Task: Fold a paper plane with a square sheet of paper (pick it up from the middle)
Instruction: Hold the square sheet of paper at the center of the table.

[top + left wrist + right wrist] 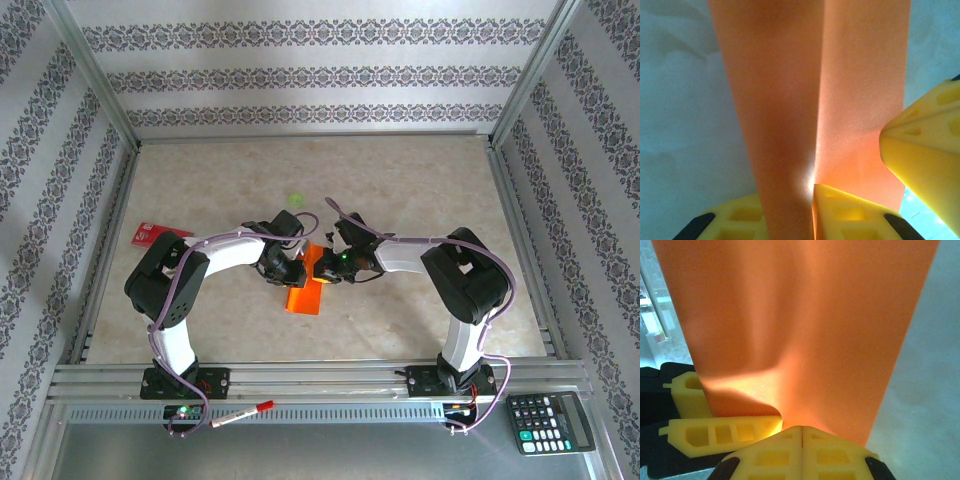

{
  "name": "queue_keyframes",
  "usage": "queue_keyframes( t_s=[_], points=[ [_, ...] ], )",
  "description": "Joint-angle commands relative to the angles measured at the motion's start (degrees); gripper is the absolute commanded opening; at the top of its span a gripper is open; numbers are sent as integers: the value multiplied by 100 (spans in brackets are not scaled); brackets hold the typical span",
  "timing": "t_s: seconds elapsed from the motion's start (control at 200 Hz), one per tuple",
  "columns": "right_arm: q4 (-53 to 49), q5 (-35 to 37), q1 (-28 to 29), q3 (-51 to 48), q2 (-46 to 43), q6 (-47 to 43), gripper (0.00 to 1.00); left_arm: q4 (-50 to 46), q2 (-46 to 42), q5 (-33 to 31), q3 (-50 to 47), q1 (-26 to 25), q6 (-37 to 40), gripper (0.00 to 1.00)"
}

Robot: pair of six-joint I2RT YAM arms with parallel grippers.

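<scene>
The square sheet of paper [308,292], bright orange and creased lengthwise, sits mid-table between my two grippers. My left gripper [288,268] comes at it from the left. In the left wrist view a raised flap of the paper [785,125] runs down between the yellow fingers [855,215] of that gripper [790,205], which is partly open. My right gripper [335,266] meets the sheet from the right. In the right wrist view its jaws are shut tight together [801,428], tips against the paper [805,315]. The right gripper's finger [925,160] shows beside the sheet.
A small red card [155,233] lies at the table's left, and a tiny green spot [296,199] sits behind the grippers. A calculator [549,422] and a red-capped pen [240,414] rest on the front ledge. Metal frame rails border the table.
</scene>
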Motion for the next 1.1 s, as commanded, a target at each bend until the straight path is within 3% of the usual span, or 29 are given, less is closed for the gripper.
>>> queue_keyframes(
  t_s=[0.0,0.61,1.094],
  points=[
    [49,9,38,-35,150,29,2,-542,406,-614,-416,-61,-61,22],
    [-570,742,48,-247,561,-388,0,-551,335,-610,-367,-61,-77,22],
    [-741,1064,50,-462,601,-439,0,-771,-115,-685,-60,-43,-217,40]
  ],
)
